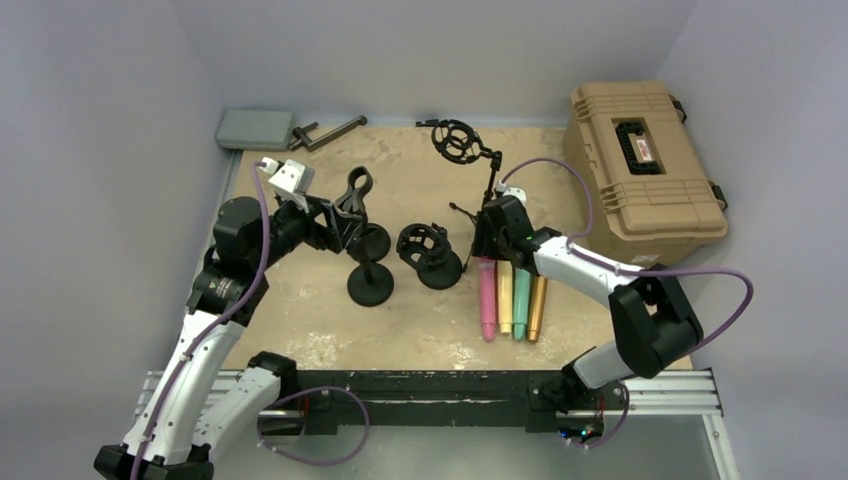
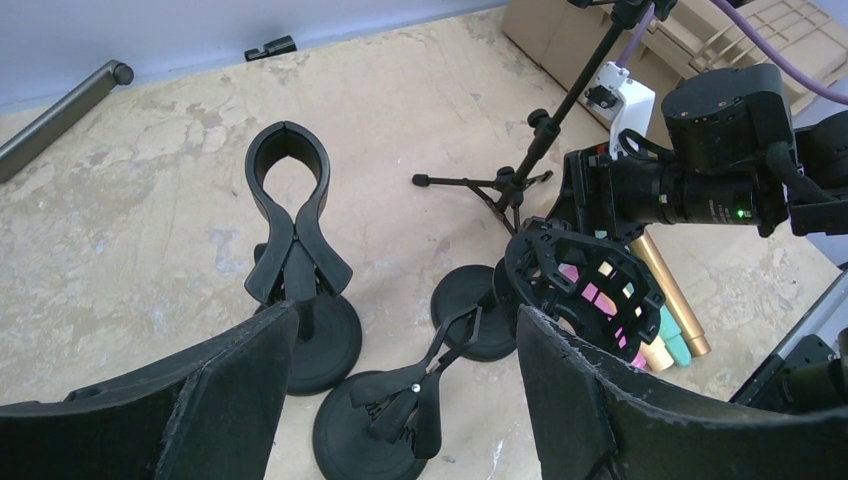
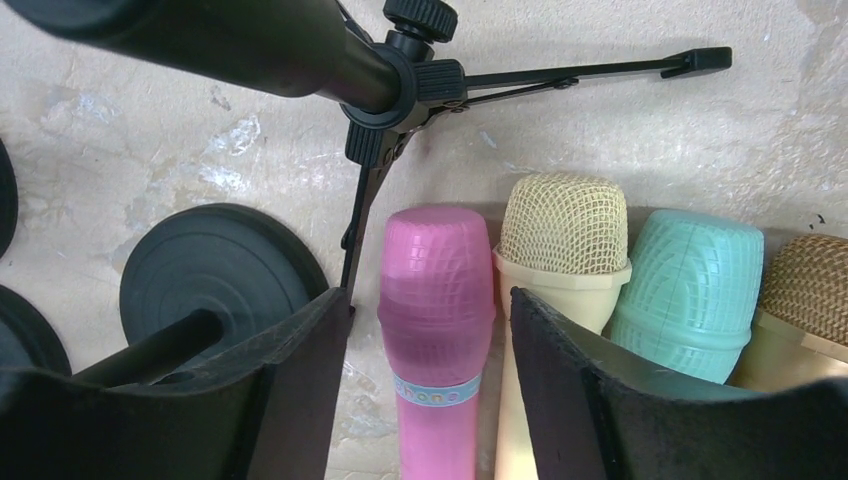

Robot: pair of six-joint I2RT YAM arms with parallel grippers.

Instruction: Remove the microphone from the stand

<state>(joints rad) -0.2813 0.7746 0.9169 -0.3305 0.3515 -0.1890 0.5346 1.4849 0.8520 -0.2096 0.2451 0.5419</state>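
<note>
Straddles the pink microphone (image 3: 436, 250) with the right gripper (image 3: 425, 305), jaws wide, gripping nothing. Finds it lying flat on the table (image 3: 150, 130), seemingly clear of every stand. Holds the left gripper (image 2: 405, 315) open and empty above the clamp stands (image 2: 290, 200). Risks shoving the cream microphone (image 3: 562, 240) alongside, or snagging the tripod stand (image 3: 385, 100), if closed askew.

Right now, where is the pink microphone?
The pink microphone lies flat right of centre in the top view, leftmost of four, beside the cream microphone, with the right tool open over its head.
</note>
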